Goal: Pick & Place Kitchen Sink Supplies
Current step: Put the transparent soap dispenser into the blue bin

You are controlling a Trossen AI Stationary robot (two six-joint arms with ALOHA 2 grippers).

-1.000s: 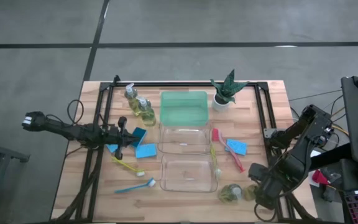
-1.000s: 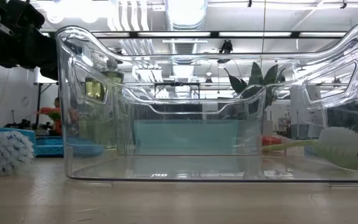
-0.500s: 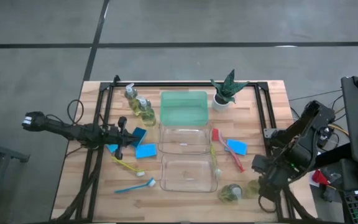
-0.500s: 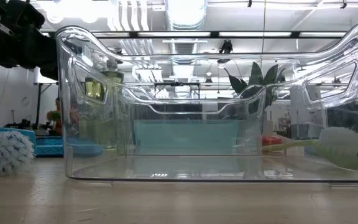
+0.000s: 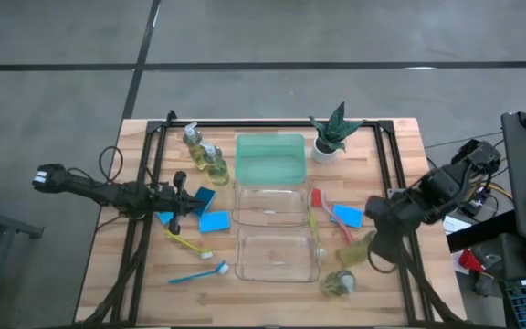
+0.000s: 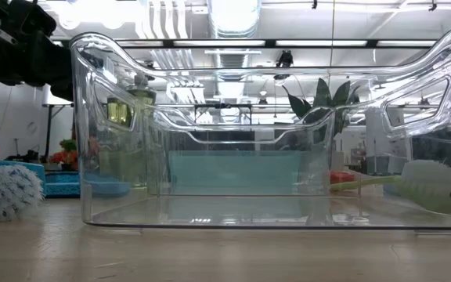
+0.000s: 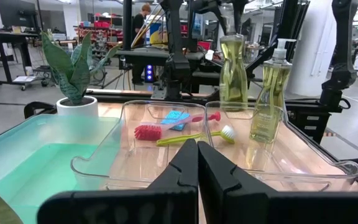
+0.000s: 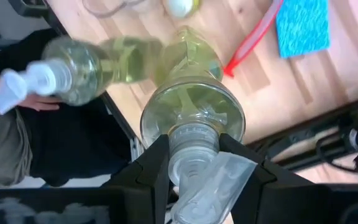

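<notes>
My right gripper [image 5: 377, 233] is shut on a clear pump bottle of yellow-green liquid [image 5: 354, 251] right of the near clear bin. A second bottle [image 5: 339, 283] stands near the table's near edge. Two more bottles [image 5: 204, 153] stand at the far left. My left gripper [image 5: 177, 196] is shut and empty beside two blue sponges [image 5: 210, 217]; a third sponge [image 5: 347, 216] lies right of the bins. A yellow brush [image 5: 187, 242] and a blue brush [image 5: 199, 272] lie at the near left. A red brush [image 5: 334, 219] and another yellow brush [image 5: 315, 233] lie right of the bins. My right gripper pinches the bottle's neck [image 8: 191, 146] between its two fingers [image 8: 151, 165], just under the white pump head [image 8: 207, 186]. The bottle's body [image 8: 191, 106] points away from the gripper. In the high view the bottle is tilted, its base toward the near bin, and it looks clear of the table.
A green tray [image 5: 269, 157] and two clear bins [image 5: 270, 203] [image 5: 277, 256] stand in a row down the middle. A potted plant [image 5: 331, 132] stands at the far right. Black frame rails [image 5: 144, 183] run along both sides. A person's hand [image 8: 36, 102] shows beyond the table edge.
My right gripper has gone from the table's near right corner toward the far edge and the bins. It has taken along one of the two bottles that stood there. That bottle is now lifted and tilted; the other has stayed in place.
</notes>
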